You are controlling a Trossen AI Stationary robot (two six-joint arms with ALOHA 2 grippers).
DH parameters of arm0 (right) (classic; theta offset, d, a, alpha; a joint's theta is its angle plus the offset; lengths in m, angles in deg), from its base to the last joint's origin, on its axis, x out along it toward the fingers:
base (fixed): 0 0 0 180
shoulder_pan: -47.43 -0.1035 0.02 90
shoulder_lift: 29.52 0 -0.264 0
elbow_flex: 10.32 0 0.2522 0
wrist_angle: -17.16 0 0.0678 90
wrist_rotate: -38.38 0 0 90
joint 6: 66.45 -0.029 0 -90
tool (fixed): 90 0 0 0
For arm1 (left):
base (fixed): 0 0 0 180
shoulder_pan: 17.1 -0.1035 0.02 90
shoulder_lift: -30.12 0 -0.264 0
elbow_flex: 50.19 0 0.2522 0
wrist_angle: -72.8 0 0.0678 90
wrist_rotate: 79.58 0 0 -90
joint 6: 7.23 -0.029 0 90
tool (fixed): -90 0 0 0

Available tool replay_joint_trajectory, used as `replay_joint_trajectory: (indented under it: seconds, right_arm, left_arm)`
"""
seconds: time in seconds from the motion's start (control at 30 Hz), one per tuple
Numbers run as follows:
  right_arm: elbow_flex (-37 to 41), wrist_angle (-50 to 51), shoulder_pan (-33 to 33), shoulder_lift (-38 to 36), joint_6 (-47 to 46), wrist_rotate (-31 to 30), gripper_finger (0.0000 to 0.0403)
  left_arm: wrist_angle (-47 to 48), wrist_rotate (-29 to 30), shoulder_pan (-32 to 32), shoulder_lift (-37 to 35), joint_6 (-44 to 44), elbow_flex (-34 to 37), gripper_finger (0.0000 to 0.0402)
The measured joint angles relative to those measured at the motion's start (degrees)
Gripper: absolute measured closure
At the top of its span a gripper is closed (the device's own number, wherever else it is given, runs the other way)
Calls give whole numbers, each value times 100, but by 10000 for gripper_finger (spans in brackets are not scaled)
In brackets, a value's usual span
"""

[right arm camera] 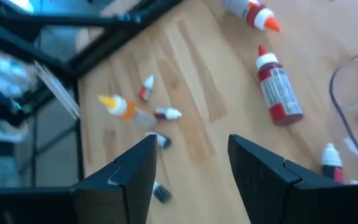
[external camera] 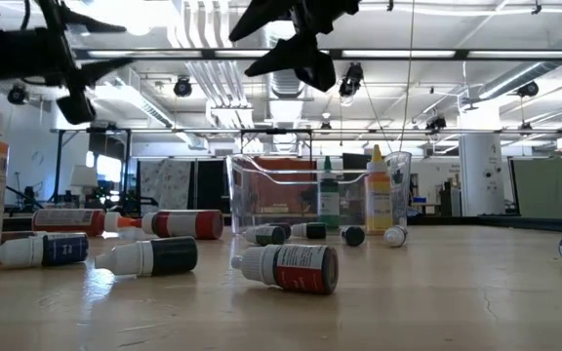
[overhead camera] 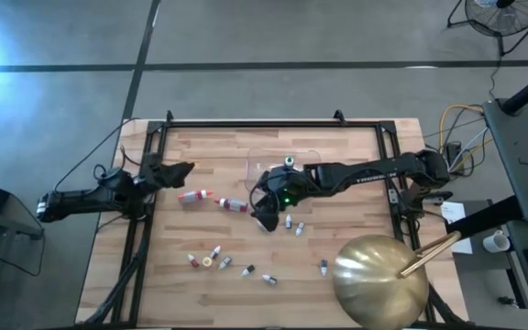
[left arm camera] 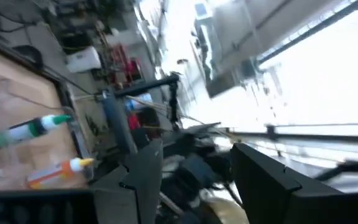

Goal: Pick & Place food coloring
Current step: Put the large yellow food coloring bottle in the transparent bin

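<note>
Fingers of the right gripper point(overhead camera: 266, 218) hang spread, empty, above scattered food coloring point(overhead camera: 232, 204).

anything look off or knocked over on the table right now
Nothing spilled or damaged. Most food coloring bottles lie scattered on their sides across the table, while two stand upright inside the clear tub. Both tools hang empty: right tool, left tool.
</note>
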Motion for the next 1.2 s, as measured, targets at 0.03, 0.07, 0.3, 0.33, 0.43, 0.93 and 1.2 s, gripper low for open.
replay_joint_trajectory:
  seconds: [0.03,0.07,0.3,0.33,0.43,0.93,1.2]
  right_arm:
    - [4,92,1,0,134,46,211]
    - [15,189,2,0,269,88,211]
    - [20,-291,60,2,1079,113,211]
    - [20,-405,129,2,1097,37,211]
    - [20,-448,496,2,741,-60,211]
    - [178,-364,1161,-144,370,948,211]
    - [367,-366,1150,-146,630,929,211]
  left_arm:
    - [156,-166,0,18,-121,-127,239]
    - [352,-335,0,47,-229,-271,239]
    - [2641,-814,13,708,-907,-1697,239]
    - [2984,-761,13,851,-1008,-1890,239]
    - [3522,-535,15,1264,-1135,-2308,239]
    - [3494,-639,1103,2742,-417,-2671,239]
    - [3631,-647,2897,3464,476,-2764,239]
